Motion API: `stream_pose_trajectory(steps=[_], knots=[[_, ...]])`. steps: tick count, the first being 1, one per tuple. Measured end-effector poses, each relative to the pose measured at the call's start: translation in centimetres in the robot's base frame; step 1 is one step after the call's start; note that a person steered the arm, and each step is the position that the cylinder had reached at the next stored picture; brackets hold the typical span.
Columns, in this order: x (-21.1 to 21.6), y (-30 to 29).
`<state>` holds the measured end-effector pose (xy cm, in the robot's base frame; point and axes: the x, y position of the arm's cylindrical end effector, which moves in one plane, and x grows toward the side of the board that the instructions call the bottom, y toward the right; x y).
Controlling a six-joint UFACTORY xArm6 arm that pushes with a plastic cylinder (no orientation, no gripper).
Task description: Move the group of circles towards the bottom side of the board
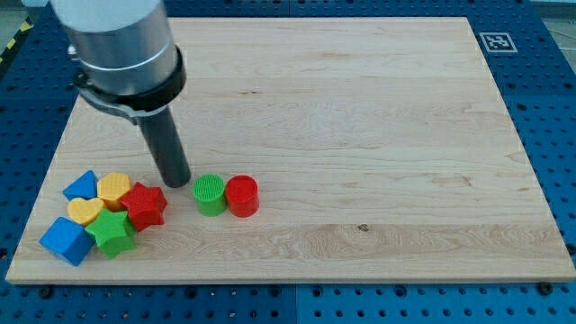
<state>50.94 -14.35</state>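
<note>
- Pincer there is none on this arm: the rod ends in my tip point(176, 183), so nothing is clenched or grasped, and the tip rests on the desk point(378, 135).
- My tip stands just to the view's left of the green circle point(210, 194), slightly above it, close but with a thin gap showing.
- Green circle and red circle point(242, 195) sit side by side, touching, in the lower-left part of the desk, the red one on the view's right.
- Both circles lie nearer the desk's bottom edge than its top, with bare wood between them and that edge.
- At the view's left of my tip a cluster gathers near the bottom-left corner: red star point(145, 205), green star point(112, 232), a yellow block point(114, 190) and a second yellow block point(85, 211), whose shapes I cannot tell for sure.
- Two blue blocks flank that cluster: blue block point(82, 186) above, blue cube point(65, 239) below.
- Red star is the cluster's piece nearest my tip and the green circle.
</note>
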Motion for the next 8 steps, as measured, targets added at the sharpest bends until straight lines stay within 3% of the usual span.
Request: stream_pose_trajectory(steps=[4,8], knots=[[2.8,1.6],[2.8,9.3]])
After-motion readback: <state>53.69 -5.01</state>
